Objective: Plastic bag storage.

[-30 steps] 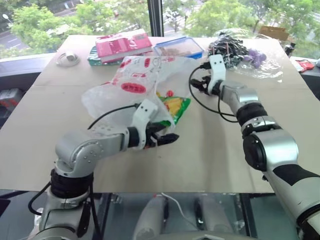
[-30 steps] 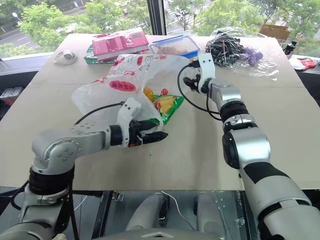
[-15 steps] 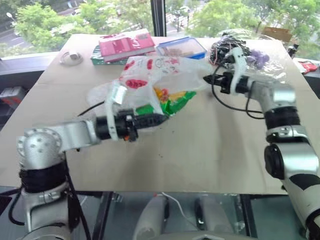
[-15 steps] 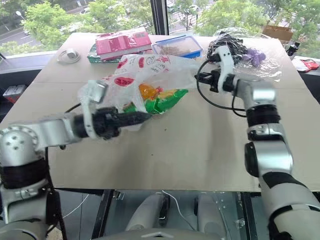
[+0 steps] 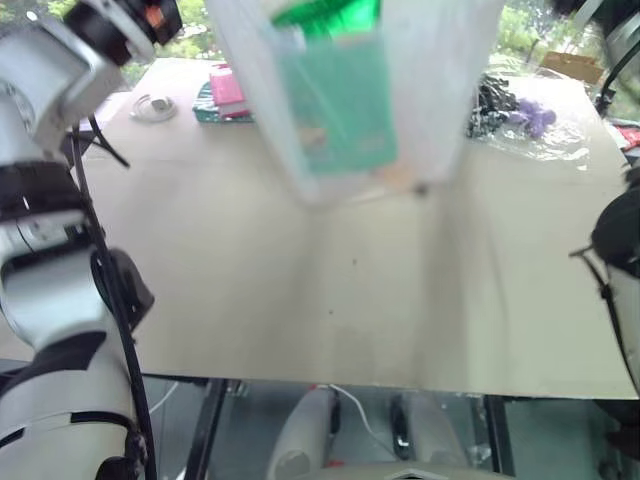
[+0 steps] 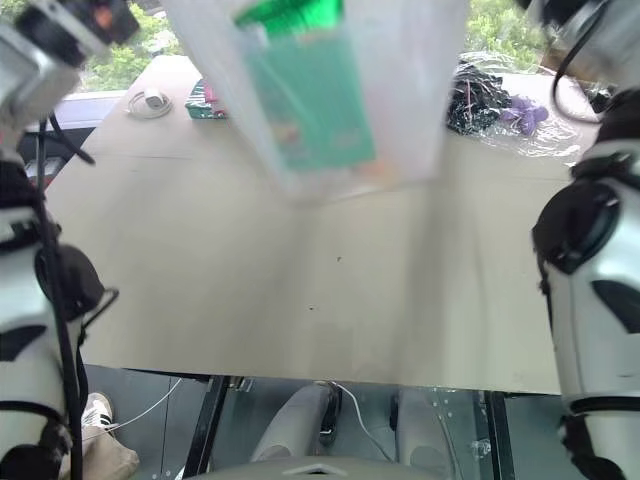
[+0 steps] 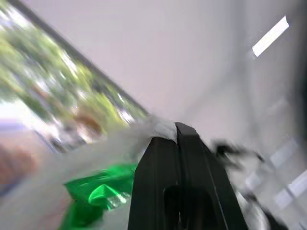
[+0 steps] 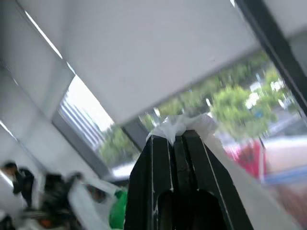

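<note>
While held aloft by both grippers, the plastic bag (image 5: pixel 400 90) hangs above the table (image 5: pixel 350 290), well clear of its surface.

Nearest the wrist cameras, the left gripper (image 7: pixel 176 132) is seen with fingers pressed together on a fold of bag film, and the right gripper (image 8: pixel 178 135) is likewise clamped on a bunched white edge. Inside the bag, a green packet (image 5: pixel 335 95) is noted, sagging toward the bottom. Farther off on the table, a clear bag of cords (image 5: pixel 510 105) and a pink box (image 5: pixel 225 88) are observed. For the step in hand, both pinches should be kept firm and level, since uneven lifting could tip the contents or tear the thin film.
</note>
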Robot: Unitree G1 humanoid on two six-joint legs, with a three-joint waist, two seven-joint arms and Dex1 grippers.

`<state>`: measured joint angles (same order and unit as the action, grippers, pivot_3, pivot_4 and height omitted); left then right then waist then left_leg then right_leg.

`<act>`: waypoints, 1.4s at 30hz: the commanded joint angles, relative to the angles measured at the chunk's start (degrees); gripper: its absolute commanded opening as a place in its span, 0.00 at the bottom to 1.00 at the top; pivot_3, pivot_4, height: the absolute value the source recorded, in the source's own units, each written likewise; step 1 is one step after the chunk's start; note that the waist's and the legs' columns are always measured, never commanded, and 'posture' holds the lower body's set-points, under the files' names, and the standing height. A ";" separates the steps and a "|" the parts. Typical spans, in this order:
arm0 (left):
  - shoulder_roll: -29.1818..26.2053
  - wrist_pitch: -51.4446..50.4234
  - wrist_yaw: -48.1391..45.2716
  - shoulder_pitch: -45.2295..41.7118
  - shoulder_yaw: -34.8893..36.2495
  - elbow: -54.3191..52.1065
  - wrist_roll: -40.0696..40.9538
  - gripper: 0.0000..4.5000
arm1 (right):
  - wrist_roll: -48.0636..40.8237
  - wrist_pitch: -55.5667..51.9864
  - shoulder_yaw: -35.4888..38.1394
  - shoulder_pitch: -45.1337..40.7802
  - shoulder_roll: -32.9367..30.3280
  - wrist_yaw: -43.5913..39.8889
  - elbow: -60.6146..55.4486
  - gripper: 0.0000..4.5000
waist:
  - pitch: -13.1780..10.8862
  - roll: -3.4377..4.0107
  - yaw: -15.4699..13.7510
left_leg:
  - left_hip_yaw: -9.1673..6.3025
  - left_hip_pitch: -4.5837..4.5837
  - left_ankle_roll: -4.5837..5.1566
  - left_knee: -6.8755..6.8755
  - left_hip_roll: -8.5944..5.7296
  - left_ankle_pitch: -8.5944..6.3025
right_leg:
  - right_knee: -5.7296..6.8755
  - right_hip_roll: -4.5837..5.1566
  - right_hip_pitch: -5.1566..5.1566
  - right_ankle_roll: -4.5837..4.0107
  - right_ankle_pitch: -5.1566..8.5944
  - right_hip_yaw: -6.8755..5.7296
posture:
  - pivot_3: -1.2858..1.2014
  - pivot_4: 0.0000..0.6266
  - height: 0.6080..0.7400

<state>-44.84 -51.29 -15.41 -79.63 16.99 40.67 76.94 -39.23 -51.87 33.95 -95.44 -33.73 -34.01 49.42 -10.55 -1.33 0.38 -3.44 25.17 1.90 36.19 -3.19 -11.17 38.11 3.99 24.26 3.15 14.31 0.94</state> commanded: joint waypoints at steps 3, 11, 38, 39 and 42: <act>4.89 8.85 -10.24 -10.62 -1.26 15.27 -14.89 0.00 | 0.89 5.04 0.59 -2.04 -5.77 4.16 -0.57 0.00 | 0.00 -0.03 0.51 | 0.11 0.07 0.14 0.02 -0.02 -0.09 | -0.15 0.05 0.00 0.03 0.00 0.09 | 0.52 0.24 0.94; 15.53 17.21 -22.06 -15.01 -6.48 23.20 -33.04 0.00 | 4.56 7.45 -2.21 4.45 -10.23 5.63 -2.55 0.00 | -0.16 0.23 1.31 | 0.58 1.34 0.14 0.27 0.06 -0.06 | 0.77 0.07 1.56 0.11 -0.05 0.53 | 0.52 0.24 0.94; 24.64 -11.79 -8.72 27.44 -1.74 -34.80 -31.92 0.00 | -12.39 -20.28 -7.78 72.99 1.55 24.88 -79.09 0.00 | 0.08 0.45 1.14 | 0.55 0.16 0.47 1.54 0.27 -0.26 | 1.69 -0.16 0.40 0.19 -0.10 0.68 | 0.52 0.24 0.94; 25.00 -10.84 -8.56 28.58 -1.71 -36.03 -32.08 0.00 | -10.89 -18.82 -9.27 74.24 1.13 24.34 -79.06 0.00 | 0.07 0.43 1.14 | 0.59 -0.09 0.48 1.51 0.27 -0.27 | 1.67 -0.17 0.15 0.19 -0.09 0.70 | 0.52 0.24 0.94; 23.38 -11.14 -10.23 32.47 -2.97 -40.46 -31.63 0.00 | -8.00 -15.73 -11.22 77.79 -1.44 22.18 -80.16 0.10 | 0.07 0.43 1.18 | 0.64 -0.59 0.48 1.24 0.32 -0.27 | 1.52 -0.22 -0.24 0.19 -0.07 0.75 | 0.52 0.24 0.94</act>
<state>-19.71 -63.13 -24.21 -48.20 13.79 4.83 44.86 -49.01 -70.92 22.48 -18.68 -32.70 -9.82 -28.23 -10.48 -0.89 1.56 -2.80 24.58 2.39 37.43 -2.86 -11.44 39.63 3.75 24.02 3.33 14.24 1.70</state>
